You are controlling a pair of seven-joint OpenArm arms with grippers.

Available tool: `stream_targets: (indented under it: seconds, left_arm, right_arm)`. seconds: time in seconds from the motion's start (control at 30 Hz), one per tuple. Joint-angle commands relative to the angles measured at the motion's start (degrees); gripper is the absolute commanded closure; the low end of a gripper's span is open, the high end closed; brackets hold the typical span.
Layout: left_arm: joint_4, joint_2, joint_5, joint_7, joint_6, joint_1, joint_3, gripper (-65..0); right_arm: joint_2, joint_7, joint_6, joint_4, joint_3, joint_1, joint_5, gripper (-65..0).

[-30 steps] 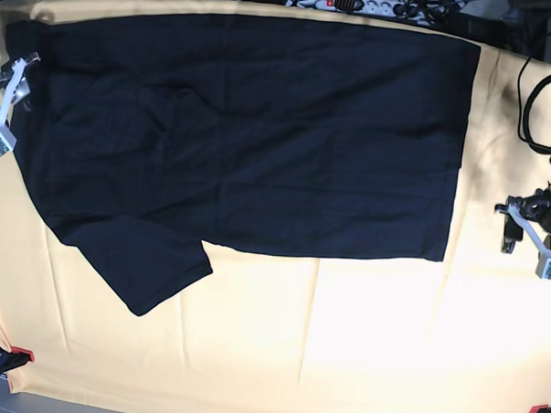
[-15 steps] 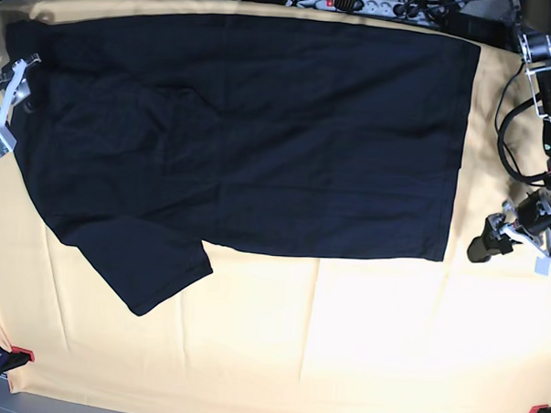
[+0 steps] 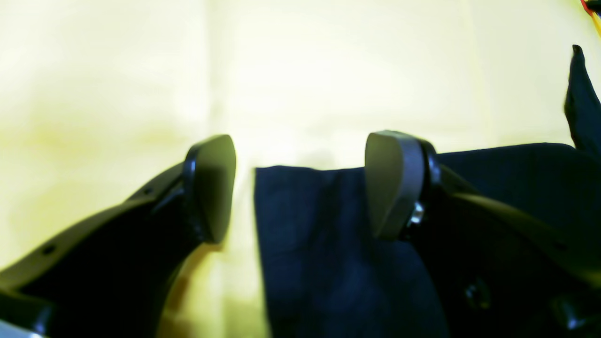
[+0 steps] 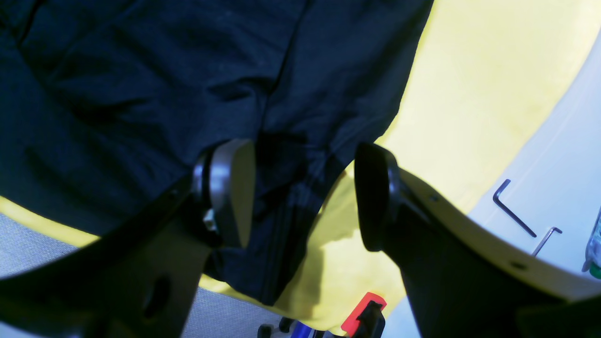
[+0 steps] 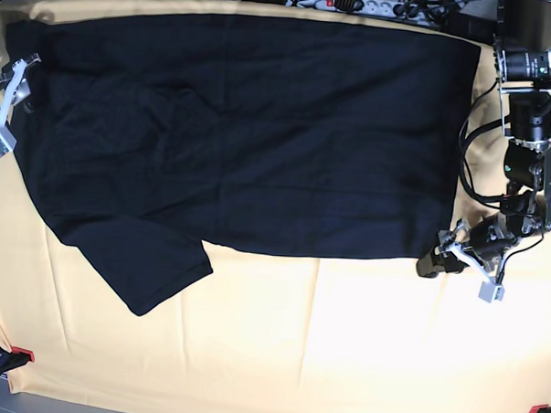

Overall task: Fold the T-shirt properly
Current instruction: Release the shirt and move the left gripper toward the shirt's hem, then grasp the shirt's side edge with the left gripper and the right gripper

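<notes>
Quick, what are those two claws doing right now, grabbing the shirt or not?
Left gripper: open, straddling a corner of the T-shirt, not holding it.
Right gripper: open at the shirt's edge, holding nothing.

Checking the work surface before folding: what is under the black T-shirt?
The T-shirt lies spread on a pale yellow-orange cloth, which shows around its edges and beneath its hem corner in the left wrist view. Whatever lies directly under the shirt's middle is covered.

T-shirt (image 5: pixel 251 132) spread on the cloth (image 5: pixel 324 346), left gripper (image 5: pixel 456 260) at its hem corner, right gripper (image 5: pixel 7 103) at its opposite edge
</notes>
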Motion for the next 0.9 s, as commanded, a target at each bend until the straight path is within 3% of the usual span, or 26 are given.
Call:
stream_targets:
  seconds: [0.0, 0.2, 0.4, 0.47, 0.6, 0.7, 0.77, 0.87]
  left_arm:
    - [0.52, 0.35, 0.42, 3.54, -0.15, -0.76, 0.02, -43.5]
    - [0.55, 1.97, -4.87, 10.82, -4.15, -0.94, 0.02, -43.5]
    - [0.55, 1.81, -5.62, 11.87, -5.01, -1.73, 0.00, -42.8]
    - [0.55, 1.60, -5.55, 11.89, -4.92, -1.88, 0.00, -34.0]
    - [0.55, 0.98, -5.07, 11.63, -3.06, -2.08, 0.00, 0.0]
    - [0.55, 0.98, -3.19, 11.17, -2.75, -2.23, 0.00, 0.0]
    - [0.55, 0.98, -3.23, 11.19, -2.75, -2.23, 0.00, 0.0]
    - [0.55, 1.01, -3.28, 11.10, -2.80, -2.25, 0.00, 0.0]
  right_arm:
    - [1.29, 0.48, -0.04, 0.48, 0.74, 0.17, -0.22, -35.6]
    - [1.29, 0.50, -0.07, 0.48, 0.74, 0.17, -0.24, -35.6]
    - [1.29, 0.92, -0.07, 0.48, 0.74, 0.20, -0.20, -35.6]
    - [1.29, 0.92, -0.07, 0.48, 0.74, 0.22, -0.20, -35.6]
    - [1.29, 1.42, -0.07, 0.48, 0.74, 0.31, -0.24, -35.6]
    - [1.29, 3.43, 0.04, 0.48, 0.74, 0.33, -0.37, -35.6]
    - [0.57, 6.69, -0.22, 0.48, 0.74, 0.79, -3.91, -35.6]
    - [-2.82, 11.72, -2.69, 0.20, 0.74, 4.94, -9.60, -36.3]
